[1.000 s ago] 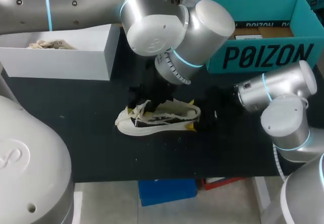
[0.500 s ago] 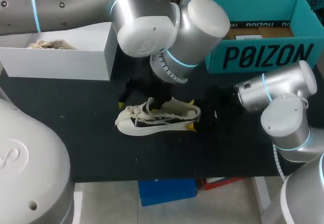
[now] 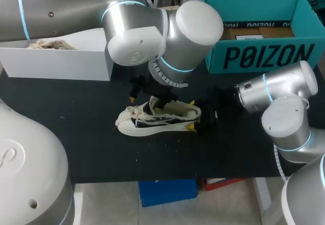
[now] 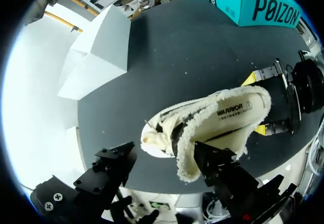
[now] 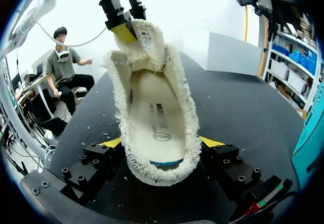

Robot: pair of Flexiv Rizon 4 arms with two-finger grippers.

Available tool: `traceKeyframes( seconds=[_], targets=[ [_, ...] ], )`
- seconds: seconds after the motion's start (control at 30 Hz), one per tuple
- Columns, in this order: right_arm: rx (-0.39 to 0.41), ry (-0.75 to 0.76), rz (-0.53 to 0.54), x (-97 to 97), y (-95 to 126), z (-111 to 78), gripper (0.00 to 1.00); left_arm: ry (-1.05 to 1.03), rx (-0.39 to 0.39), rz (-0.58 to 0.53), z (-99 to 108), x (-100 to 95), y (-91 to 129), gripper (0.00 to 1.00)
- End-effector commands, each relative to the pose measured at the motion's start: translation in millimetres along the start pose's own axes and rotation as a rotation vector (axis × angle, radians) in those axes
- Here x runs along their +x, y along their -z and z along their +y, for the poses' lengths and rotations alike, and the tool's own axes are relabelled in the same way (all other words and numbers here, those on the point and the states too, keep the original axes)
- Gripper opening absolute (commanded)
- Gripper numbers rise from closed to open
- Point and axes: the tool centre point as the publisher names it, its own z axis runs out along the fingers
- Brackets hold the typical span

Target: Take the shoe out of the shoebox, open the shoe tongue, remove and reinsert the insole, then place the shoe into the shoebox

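Plainly a cream fleece-lined shoe (image 3: 160, 118), tongue (image 5: 144, 42) raised (heel (image 5: 162, 172) clamped in right hand (image 5: 162, 144)), left hand (image 4: 164, 163) at the tongue.

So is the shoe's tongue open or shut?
Open: the tongue stands up off the shoe, and the insole shows inside.

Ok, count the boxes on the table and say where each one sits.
2. A white box stands at the table's back left. An open teal shoebox stands at back right. The left arm covers the gap between them, so another could be hidden.
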Motion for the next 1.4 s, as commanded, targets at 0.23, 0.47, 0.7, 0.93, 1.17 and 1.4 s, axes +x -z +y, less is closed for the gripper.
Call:
traceKeyframes(
  seconds=[0.23,0.47,0.7,0.93,1.17,1.4],
  targets=[
    [0.002,-0.002,-0.002,-1.4,-3.6,-1.9,0.0,0.003,-0.036,-0.033,-8.9,4.1,-11.1,0.31],
    [0.002,-0.002,-0.002,-1.4,-3.6,-1.9,0.0,0.025,-0.055,-0.05,-13.8,5.5,-12.2,0.0],
    [0.002,-0.002,-0.002,-1.4,-3.6,-1.9,0.0,0.064,-0.06,-0.056,-10.9,6.3,-6.9,0.0],
    [0.002,-0.002,-0.002,-1.4,-3.6,-1.9,0.0,0.178,-0.156,-0.14,7.3,1.5,-1.1,0.0],
    [0.002,-0.002,-0.002,-1.4,-3.6,-1.9,0.0,0.231,-0.254,-0.188,22.7,-7.1,-14.0,0.0],
    [0.002,-0.002,-0.002,-1.4,-3.6,-1.9,0.0,0.277,-0.324,-0.181,34.9,-11.1,-34.4,0.0]
  ],
)
